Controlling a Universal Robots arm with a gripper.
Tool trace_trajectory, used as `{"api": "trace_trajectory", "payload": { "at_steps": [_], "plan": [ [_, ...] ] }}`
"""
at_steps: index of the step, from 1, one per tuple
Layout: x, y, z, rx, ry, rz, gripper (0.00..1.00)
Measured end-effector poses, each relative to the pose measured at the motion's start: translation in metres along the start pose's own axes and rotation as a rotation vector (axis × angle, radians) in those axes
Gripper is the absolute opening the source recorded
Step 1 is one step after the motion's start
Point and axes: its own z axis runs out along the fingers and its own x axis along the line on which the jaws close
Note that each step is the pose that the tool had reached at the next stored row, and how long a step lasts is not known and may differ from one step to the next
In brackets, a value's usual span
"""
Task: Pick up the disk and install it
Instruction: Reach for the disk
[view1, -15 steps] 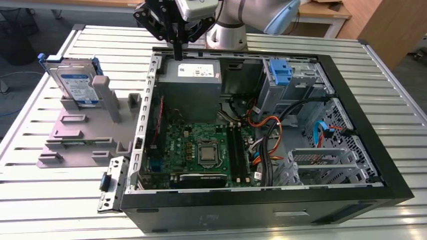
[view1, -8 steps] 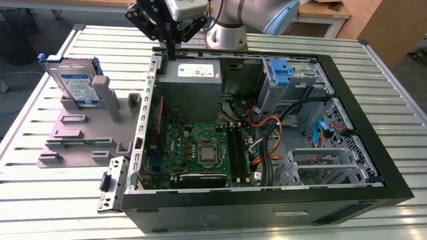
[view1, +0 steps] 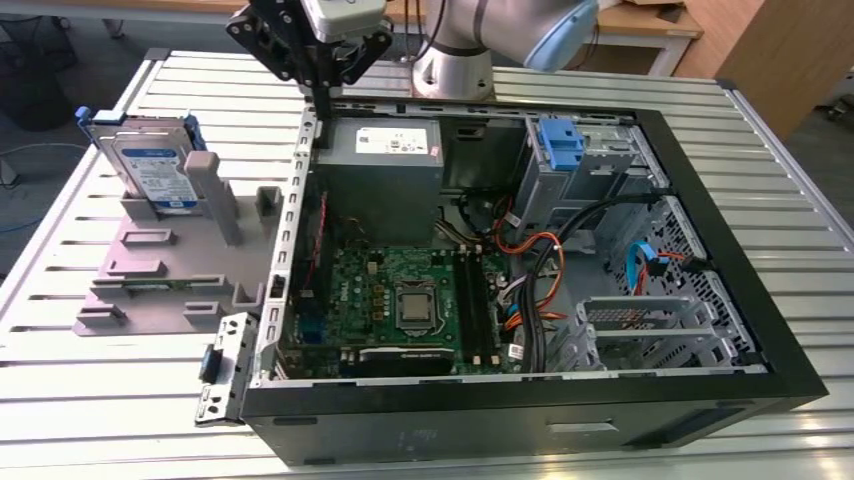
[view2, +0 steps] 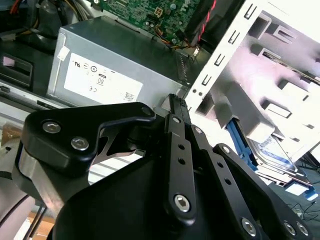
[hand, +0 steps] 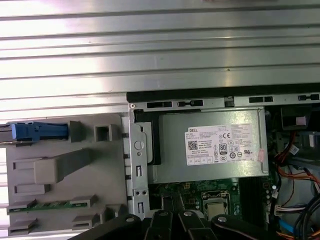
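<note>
In the exterior view the tool (view1: 320, 85) hangs above the wall of the open case (view1: 534, 420), its fingers pressed together on nothing. The disk (view1: 151, 165) stands on edge in a grey holder (view1: 160, 270) on the worktop (view1: 80, 400), at the exterior view's left, well apart from the tool.

In the second wrist view the tool (view2: 176, 102) points near the power supply (view2: 100, 75), and the disk (view2: 272, 150) sits in the holder (view2: 260, 60).

In the first wrist view the disk (hand: 40, 131) shows edge-on beside the case (hand: 200, 95).

Black claw (view1: 324, 72), silver-blue arm (view1: 451, 60).
</note>
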Motion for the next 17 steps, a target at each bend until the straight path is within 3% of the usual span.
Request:
{"api": "trace_trajectory", "payload": {
  "at_steps": [17],
  "plan": [
    [0.0303,-0.0023,0.0,-0.0001,-0.0001,0.0,0.11]
  ]
}}
